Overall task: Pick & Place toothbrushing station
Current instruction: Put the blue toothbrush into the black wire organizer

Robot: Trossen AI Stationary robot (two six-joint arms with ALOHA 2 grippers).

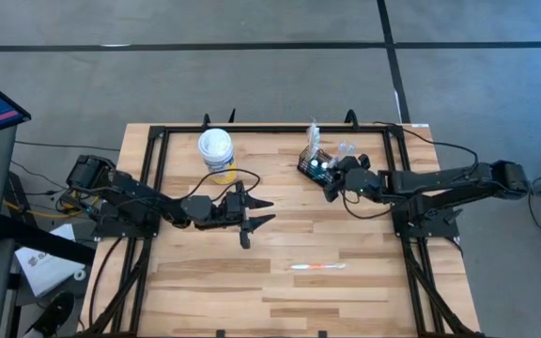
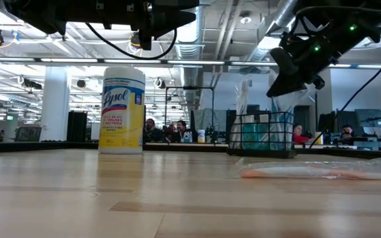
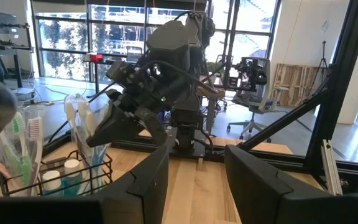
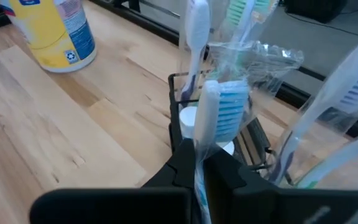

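The toothbrushing station, a black wire-mesh caddy (image 1: 314, 165) (image 2: 263, 135) (image 4: 180, 112), stands on its base at the table's far right with several wrapped toothbrushes upright in it. My right gripper (image 1: 331, 190) (image 2: 284, 80) (image 4: 199, 154) hangs just over its near side, shut on a white toothbrush with blue bristles (image 4: 224, 109) in a clear wrapper. My left gripper (image 1: 257, 212) (image 3: 196, 177) waits open at mid-table, pointing level toward the caddy (image 3: 55, 174). Another wrapped toothbrush (image 1: 317, 267) (image 2: 309, 172) lies flat on the near right of the table. My right gripper pinches the wrapped toothbrush between its two fingers, on the neck just below the bristled head (image 4: 205, 135). The fingers slant down from the table's right side and lie across the brush. The brush stands upright with its head above the fingers. The gripper hides its lower end.
A yellow Lysol wipes canister with a white lid (image 1: 216, 150) (image 2: 122, 109) stands at the far left, left of the caddy. A black frame rail (image 1: 252, 129) runs along the table's far edge. Bare wood lies between the arms and toward the near edge.
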